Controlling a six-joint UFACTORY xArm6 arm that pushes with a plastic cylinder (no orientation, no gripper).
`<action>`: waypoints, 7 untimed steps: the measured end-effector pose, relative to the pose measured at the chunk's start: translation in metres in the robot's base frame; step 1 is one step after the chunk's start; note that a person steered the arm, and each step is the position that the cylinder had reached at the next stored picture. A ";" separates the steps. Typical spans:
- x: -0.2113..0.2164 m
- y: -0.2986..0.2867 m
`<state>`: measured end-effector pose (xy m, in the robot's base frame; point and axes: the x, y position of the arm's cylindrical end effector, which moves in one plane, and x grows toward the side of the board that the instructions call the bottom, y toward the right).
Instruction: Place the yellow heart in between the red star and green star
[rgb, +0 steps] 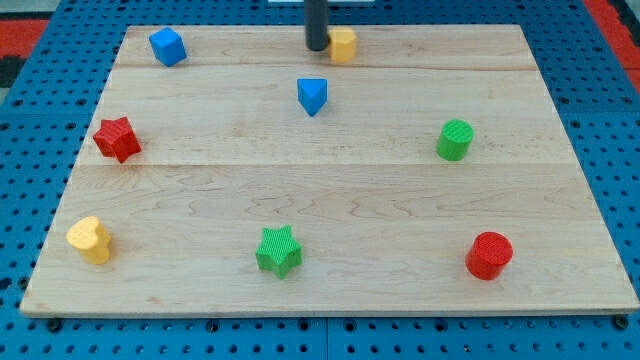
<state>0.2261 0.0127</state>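
The bench (400, 220) is pale wood with lines. The yellow heart (90, 240), red star (117, 138) and green star (279, 250) look smooth

A straight, smooth rod — dark charcoal, almost black, round in section — with a blunt, flat-ended tip (316, 48) and no visible markings, screws or cables.
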 end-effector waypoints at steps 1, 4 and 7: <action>-0.001 0.048; 0.116 0.043; 0.357 -0.215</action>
<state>0.5834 -0.2026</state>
